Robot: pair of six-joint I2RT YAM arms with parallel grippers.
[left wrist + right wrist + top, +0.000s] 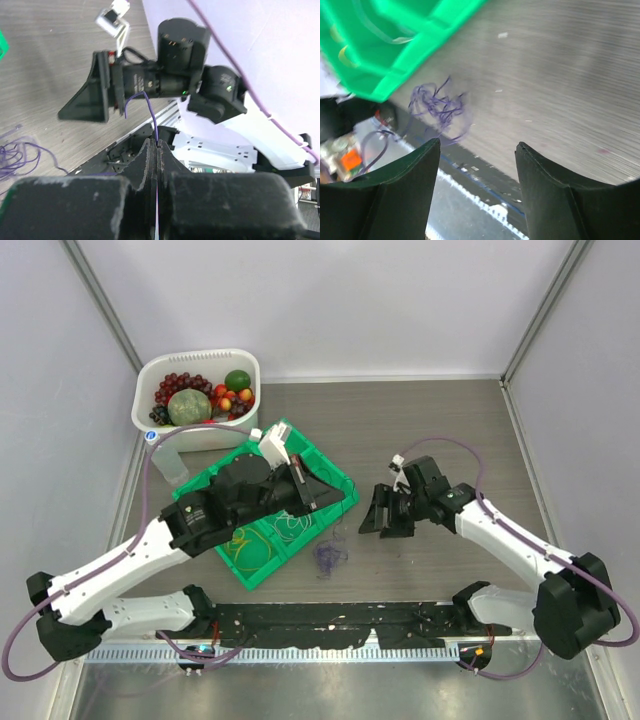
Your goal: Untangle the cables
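Note:
A tangle of purple cable (328,556) lies on the table just right of the green tray (322,462). It also shows in the right wrist view (438,106) and at the left edge of the left wrist view (17,156). My left gripper (340,499) hovers over the tray's right corner, shut on one purple strand (152,114) that sticks out past its fingertips (148,150). Yellow and pale cable loops (245,546) lie in the tray. My right gripper (383,523) is open and empty, just right of the tangle. Its fingers (415,170) point toward the tangle.
A white basket (247,362) of fruit stands at the back left, with a clear bottle (166,458) beside it. A black strip (330,621) runs along the table's near edge. The right gripper fills the middle of the left wrist view (100,92).

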